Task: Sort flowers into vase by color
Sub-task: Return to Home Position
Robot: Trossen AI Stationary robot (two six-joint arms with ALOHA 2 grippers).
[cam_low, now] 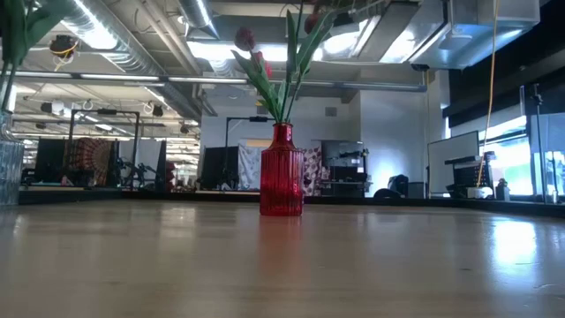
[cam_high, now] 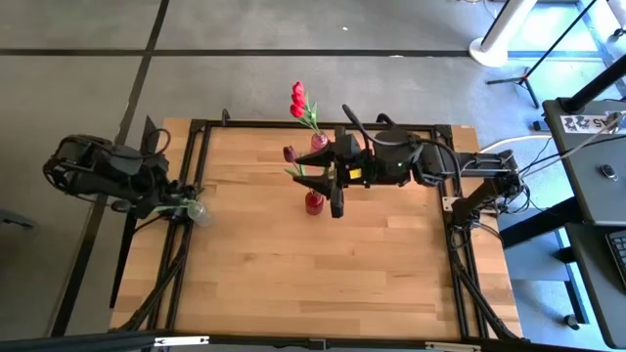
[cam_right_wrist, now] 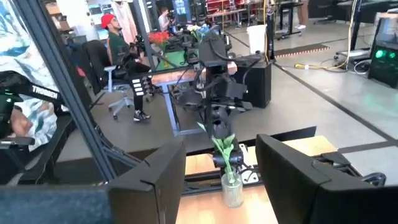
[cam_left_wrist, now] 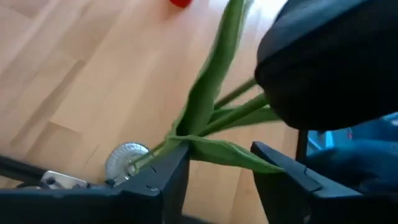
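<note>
clear vase [cam_high: 199,211] stands at the left edge of the surface [cam_high: 293,284], directly under the left arm's tool end. it holds a bunch of green tulip stems [cam_left_wrist: 205,99] with long leaves; the heads can't be made out in any view

left gripper [cam_high: 174,200] hangs well above that vase's rim. fingers [cam_left_wrist: 165,183] are spread, with one leaf lying loose across the gap

red vase [cam_low: 281,172] is ribbed and stands upright mid-surface, well apart from the clear one. in the low view stems fan out from its neck, with a maroon head [cam_low: 244,37] and a red head [cam_low: 261,64] above it

from above, a second reddish spot [cam_high: 320,142] shows just beyond the red vase, with a cluster of red heads [cam_high: 298,98] past it. cannot tell if that is another vase or part of the same bunch

right gripper [cam_high: 328,176] is raised over the middle of the surface, beside the red vase as seen from above, and aimed at the left arm. its fingers are wide apart and hold nothing; the clear vase shows between them in the wrist view

a person [cam_right_wrist: 115,40] in a red cap sits in the room beyond
</note>
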